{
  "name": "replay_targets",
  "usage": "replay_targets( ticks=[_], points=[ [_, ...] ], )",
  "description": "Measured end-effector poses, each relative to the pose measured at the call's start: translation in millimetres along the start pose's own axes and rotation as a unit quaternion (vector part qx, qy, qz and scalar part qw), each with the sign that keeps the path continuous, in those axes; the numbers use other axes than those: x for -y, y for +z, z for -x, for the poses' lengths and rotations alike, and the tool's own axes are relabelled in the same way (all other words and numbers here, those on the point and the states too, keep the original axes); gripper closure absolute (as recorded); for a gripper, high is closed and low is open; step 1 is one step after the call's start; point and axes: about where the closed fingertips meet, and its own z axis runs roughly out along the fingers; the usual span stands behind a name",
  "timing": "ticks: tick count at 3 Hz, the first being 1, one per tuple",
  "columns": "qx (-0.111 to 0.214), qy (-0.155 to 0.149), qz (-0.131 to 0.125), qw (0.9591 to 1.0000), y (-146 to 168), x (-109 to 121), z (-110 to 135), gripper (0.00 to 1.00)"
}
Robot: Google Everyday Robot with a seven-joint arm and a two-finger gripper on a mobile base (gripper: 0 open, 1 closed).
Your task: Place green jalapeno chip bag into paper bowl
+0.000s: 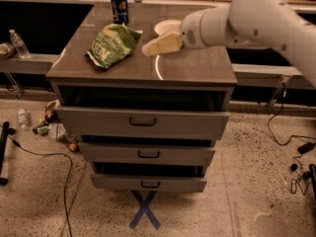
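The green jalapeno chip bag lies flat and wrinkled on the left part of the cabinet top. The white paper bowl sits behind the arm, partly hidden by it. My gripper reaches in from the right above the top. Its pale tip is just right of the bag's right edge and in front of the bowl. It holds nothing that I can see.
A blue soda can stands at the back of the top, behind the bag. The three drawers below are pulled slightly out. Bottles and litter lie on the floor at the left, cables at the right.
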Motion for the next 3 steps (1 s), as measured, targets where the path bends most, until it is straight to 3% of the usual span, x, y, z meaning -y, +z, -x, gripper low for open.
replay_targets(
  ticks=[2,3],
  points=[
    [0.032,-0.004,0.036,0.9988,101,-22,1,0.0],
    [0.045,0.004,0.047,0.9979,128,-30,10,0.0]
  ],
)
